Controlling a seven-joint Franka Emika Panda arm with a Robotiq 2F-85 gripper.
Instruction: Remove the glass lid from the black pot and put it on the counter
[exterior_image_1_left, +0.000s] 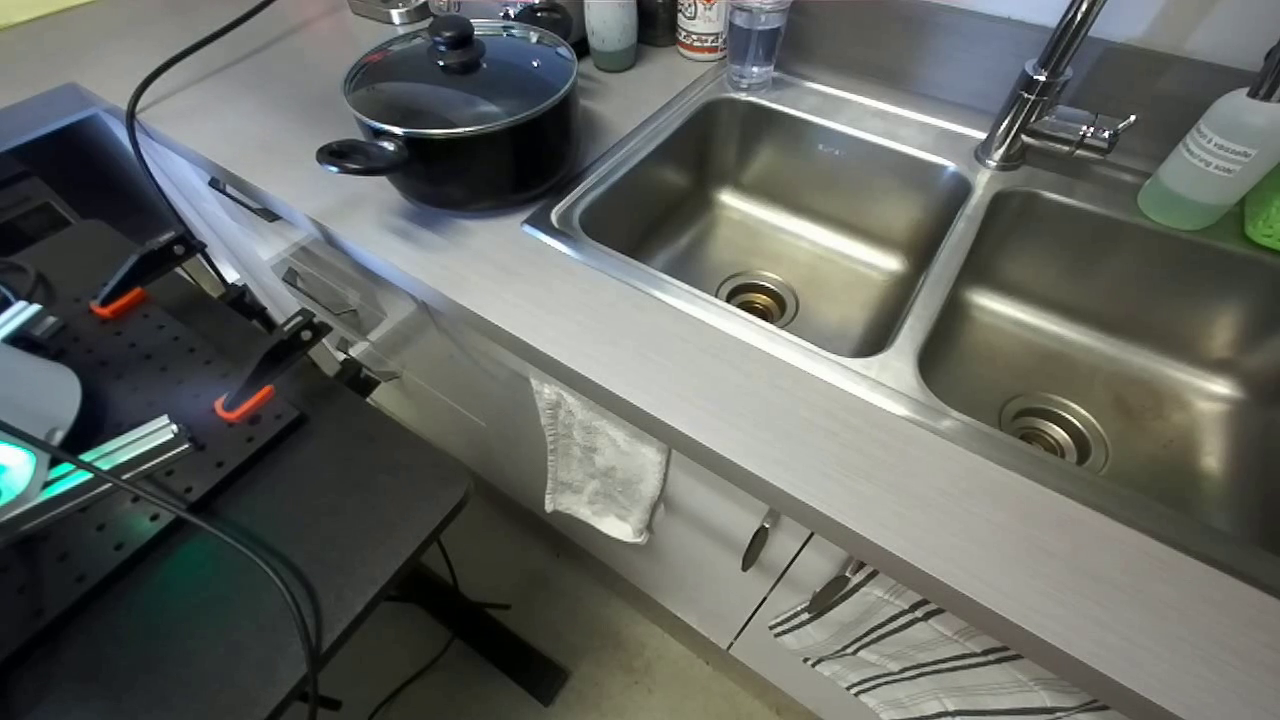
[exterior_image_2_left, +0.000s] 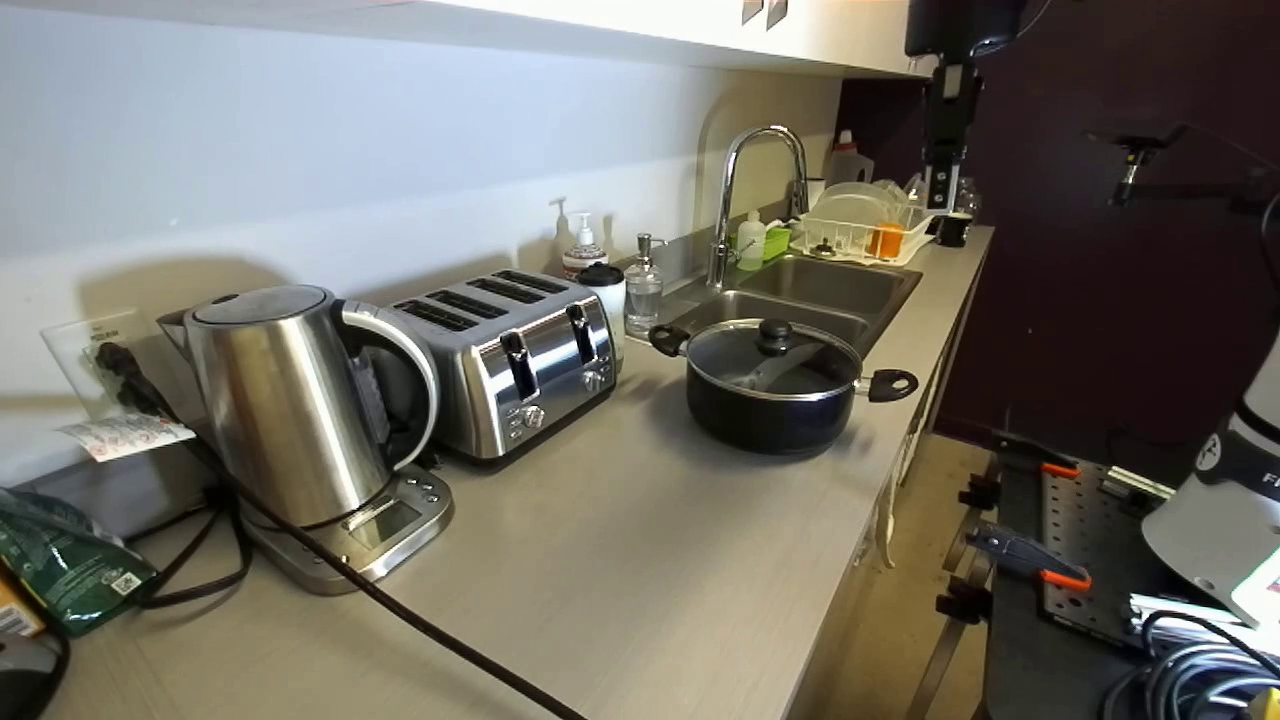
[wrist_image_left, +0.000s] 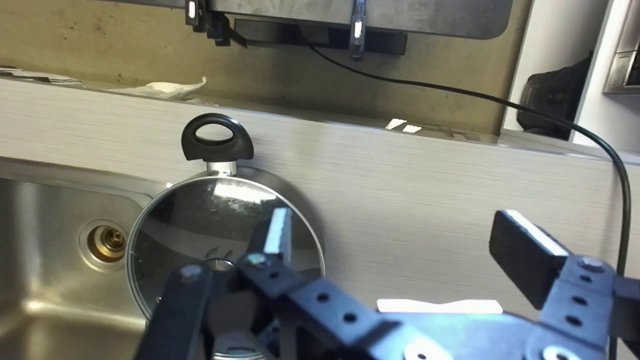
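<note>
The glass lid (exterior_image_1_left: 405, 95) with a black knob sits on the black pot (exterior_image_1_left: 480, 165). In an exterior view the lid (exterior_image_2_left: 720, 355) also lies level on the pot (exterior_image_2_left: 765, 425). The pot stands on the grey counter (exterior_image_2_left: 580, 570) beside the sink. My gripper (exterior_image_2_left: 940, 190) hangs high at the upper right of that view, apart from the pot. In the wrist view the gripper (wrist_image_left: 404, 237) is open with nothing between its fingers. The lid (wrist_image_left: 190, 220) shows below the left finger, which hides most of the knob.
A double sink (exterior_image_1_left: 740, 200) with a faucet (exterior_image_1_left: 1040, 90) adjoins the pot. A toaster (exterior_image_2_left: 520, 350), kettle (exterior_image_2_left: 280, 410) and soap bottle (exterior_image_2_left: 643, 290) stand along the wall. A dish rack (exterior_image_2_left: 860, 240) is beyond the sink. A black cable (wrist_image_left: 480, 95) crosses the counter edge.
</note>
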